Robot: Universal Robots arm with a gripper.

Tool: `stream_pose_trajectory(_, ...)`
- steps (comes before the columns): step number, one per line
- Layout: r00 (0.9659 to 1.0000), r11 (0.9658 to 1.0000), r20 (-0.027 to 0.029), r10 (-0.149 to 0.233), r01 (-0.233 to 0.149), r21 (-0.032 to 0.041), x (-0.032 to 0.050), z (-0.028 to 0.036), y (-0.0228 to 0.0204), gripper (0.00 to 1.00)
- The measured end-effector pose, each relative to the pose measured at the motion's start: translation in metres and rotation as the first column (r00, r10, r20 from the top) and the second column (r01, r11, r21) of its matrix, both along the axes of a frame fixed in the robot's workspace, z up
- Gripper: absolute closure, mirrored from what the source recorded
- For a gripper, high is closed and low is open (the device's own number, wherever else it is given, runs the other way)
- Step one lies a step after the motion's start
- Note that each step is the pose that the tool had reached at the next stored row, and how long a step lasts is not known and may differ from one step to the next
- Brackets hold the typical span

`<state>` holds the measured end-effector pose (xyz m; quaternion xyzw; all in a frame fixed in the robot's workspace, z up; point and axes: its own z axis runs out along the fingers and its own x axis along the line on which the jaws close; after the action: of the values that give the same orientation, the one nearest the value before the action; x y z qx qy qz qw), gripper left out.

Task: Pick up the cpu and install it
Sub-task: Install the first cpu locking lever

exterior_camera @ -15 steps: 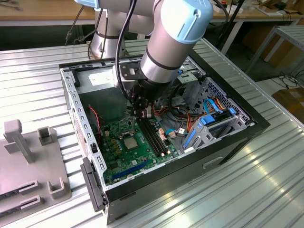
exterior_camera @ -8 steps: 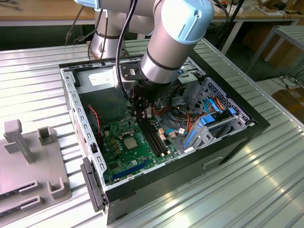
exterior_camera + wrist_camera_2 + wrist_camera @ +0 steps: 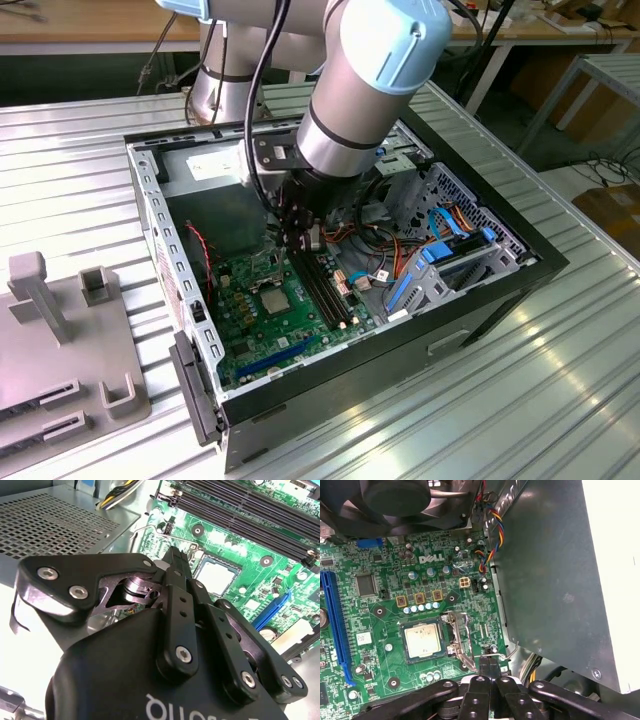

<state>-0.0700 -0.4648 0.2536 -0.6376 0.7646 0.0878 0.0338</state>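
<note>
End effector (image 3: 489, 666) hovers closed beside seated cpu (image 3: 422, 639).

Exterior view looks down from afar; both wrist views hover close over the motherboard (image 3: 420, 580).

The motherboard (image 3: 420, 580) is bright green, dotted with silver solder points. At its middle the cpu (image 3: 422, 641) shows a plain silver-grey top in a black surround. A blue expansion slot (image 3: 335, 630) runs along the motherboard's edge. The gripper (image 3: 489, 666) is matt black. Red, orange and blue wires (image 3: 492, 527) twist beside the dark grey panel (image 3: 550, 580).
</note>
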Motion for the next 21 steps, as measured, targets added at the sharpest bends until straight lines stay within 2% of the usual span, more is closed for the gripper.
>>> stream_pose_trajectory(21,1.0000,1.0000,0.0000,0.000,0.000,-0.0001,0.0000,0.0000,-0.0078,0.89)
